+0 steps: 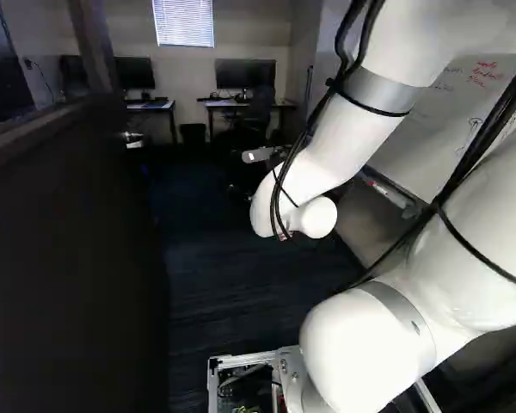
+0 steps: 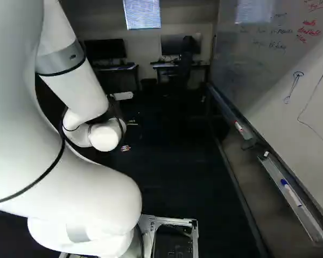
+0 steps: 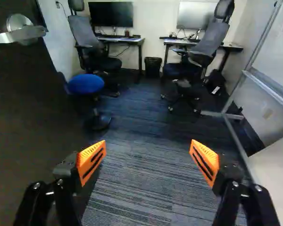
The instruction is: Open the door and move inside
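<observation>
Apparently, the door (image 1: 69, 258) stands open at the left base view's left. In the right, the whiteboard (image 2: 269, 70) should be cleared by slow, straight driving. In the wrist view, the end effector (image 3: 148, 142) is spread, the handle (image 3: 26, 34) ungripped near the door's edge.

A bin (image 3: 153, 68) stands between two desks (image 3: 133, 41), each bearing a monitor (image 3: 111, 14); a marker (image 2: 292, 194) lies on the whiteboard tray (image 2: 311, 228).
</observation>
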